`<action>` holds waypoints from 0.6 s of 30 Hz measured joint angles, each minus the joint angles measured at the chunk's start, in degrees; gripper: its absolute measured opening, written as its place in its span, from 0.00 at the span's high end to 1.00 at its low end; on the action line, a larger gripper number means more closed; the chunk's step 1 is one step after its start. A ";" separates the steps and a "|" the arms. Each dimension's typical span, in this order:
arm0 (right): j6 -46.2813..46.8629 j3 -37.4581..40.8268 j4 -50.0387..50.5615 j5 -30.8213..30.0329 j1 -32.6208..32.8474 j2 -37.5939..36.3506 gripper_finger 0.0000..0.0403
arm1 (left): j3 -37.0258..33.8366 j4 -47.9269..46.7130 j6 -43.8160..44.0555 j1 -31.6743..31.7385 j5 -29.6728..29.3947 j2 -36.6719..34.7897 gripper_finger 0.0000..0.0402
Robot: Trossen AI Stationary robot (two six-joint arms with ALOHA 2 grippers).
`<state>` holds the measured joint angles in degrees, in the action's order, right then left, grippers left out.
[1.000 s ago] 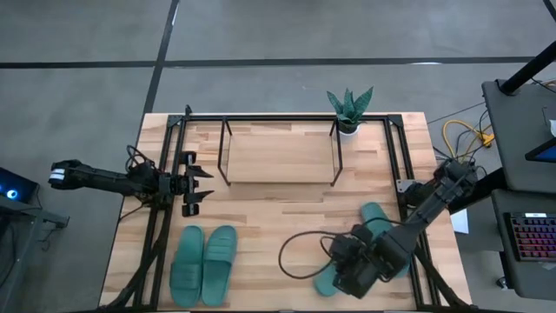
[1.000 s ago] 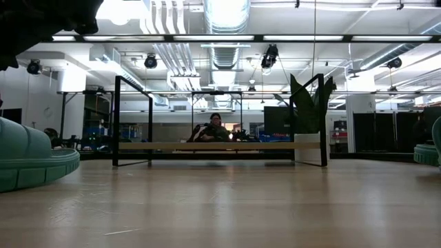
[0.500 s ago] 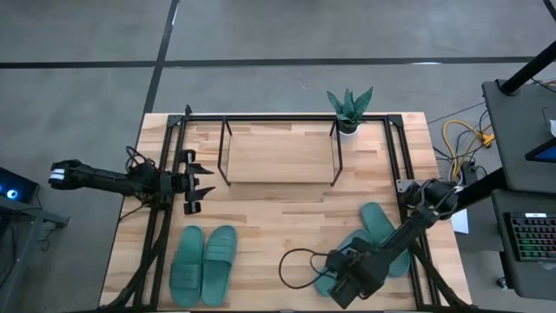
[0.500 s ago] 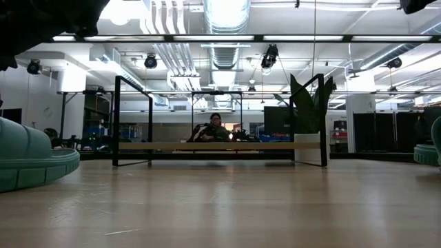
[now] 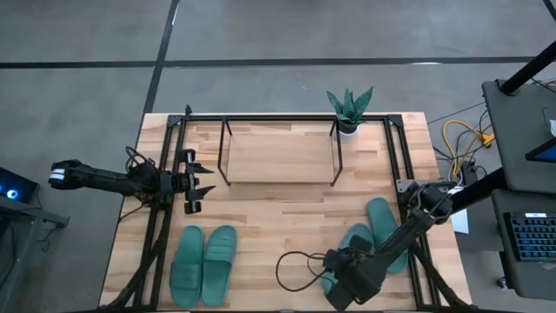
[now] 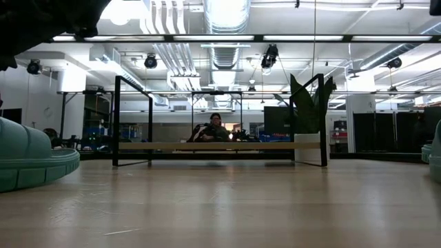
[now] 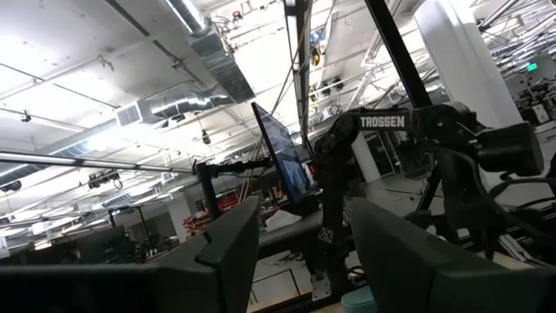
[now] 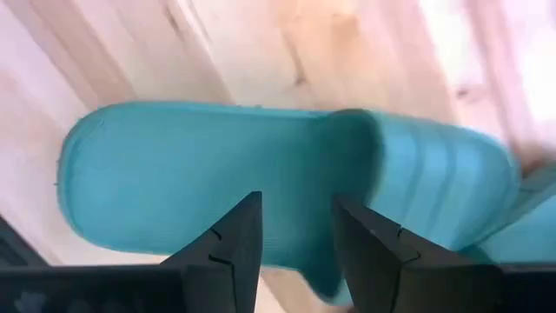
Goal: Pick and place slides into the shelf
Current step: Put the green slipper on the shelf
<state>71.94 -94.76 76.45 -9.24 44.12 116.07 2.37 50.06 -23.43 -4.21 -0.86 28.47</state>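
Observation:
Two teal slides lie side by side on their soles at the table's near left. Another two lie at the near right: one farther out, one partly under my right arm. My right gripper points down over this slide, open, fingertips above its long edge beside the strap; I cannot tell whether they touch it. The shelf stands at the far middle, nothing on its board. My left gripper waits open at the table's left, left of the shelf.
A potted plant stands by the shelf's far right corner. Black frame rods run along the table's left and right sides. A black cable loops on the table beside my right gripper. Bare wood lies between the two pairs.
My right gripper has come down and moved toward the table's near edge, tipping until it points almost straight down over the near-right slide. My left arm has kept still.

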 joint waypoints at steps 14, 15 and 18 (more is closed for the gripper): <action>-3.17 2.42 4.21 -2.83 0.00 0.00 0.69 | 0.00 0.00 0.03 0.00 -0.04 0.00 0.58; -3.11 2.60 4.23 -2.83 0.00 0.00 0.69 | 0.00 0.00 0.03 0.00 -0.04 0.00 0.58; -3.02 2.88 4.11 -2.82 0.00 0.00 0.70 | 0.00 0.00 0.03 0.00 -0.04 0.00 0.58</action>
<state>68.93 -91.88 80.56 -12.07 44.12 116.07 2.37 50.06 -23.40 -4.21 -0.91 28.47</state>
